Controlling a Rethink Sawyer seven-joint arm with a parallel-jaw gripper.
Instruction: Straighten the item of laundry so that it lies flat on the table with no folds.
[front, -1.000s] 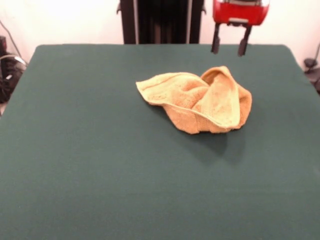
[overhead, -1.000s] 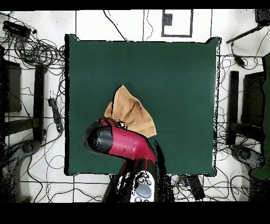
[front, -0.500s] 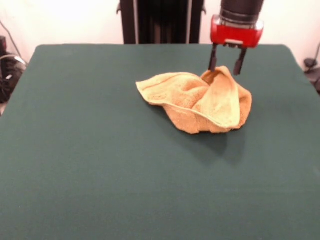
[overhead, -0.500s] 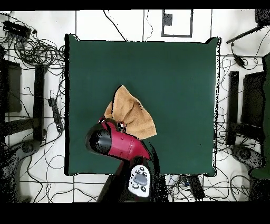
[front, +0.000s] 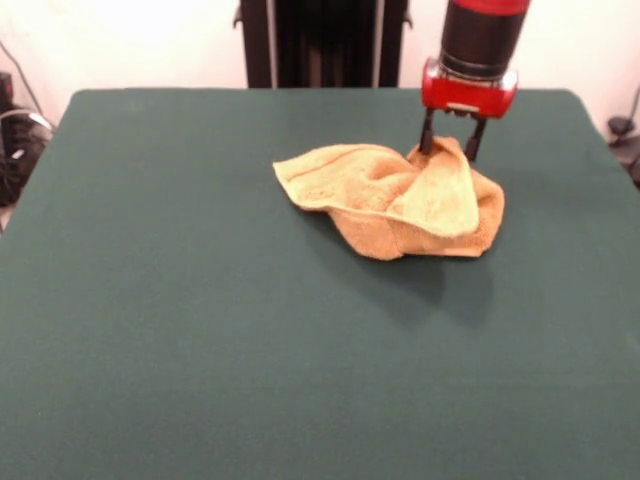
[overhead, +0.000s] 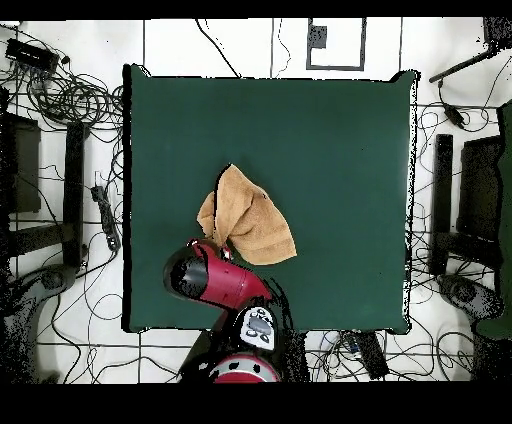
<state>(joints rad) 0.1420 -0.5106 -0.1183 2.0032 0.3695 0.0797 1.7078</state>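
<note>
Crumpled towel (overhead: 246, 222) on green table (overhead: 330, 150) (arm (overhead: 210, 280) overlapping its edge)

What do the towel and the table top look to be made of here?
The towel looks like golden-tan terry cloth: a nubby, matte pile, a smoother hemmed border, and soft, rounded folds where it lies bunched. The table appears topped with dark green, felt-like cloth: flat, matte and without glare, though its weave cannot be made out. The gripper straddles the towel's raised fold.
</note>
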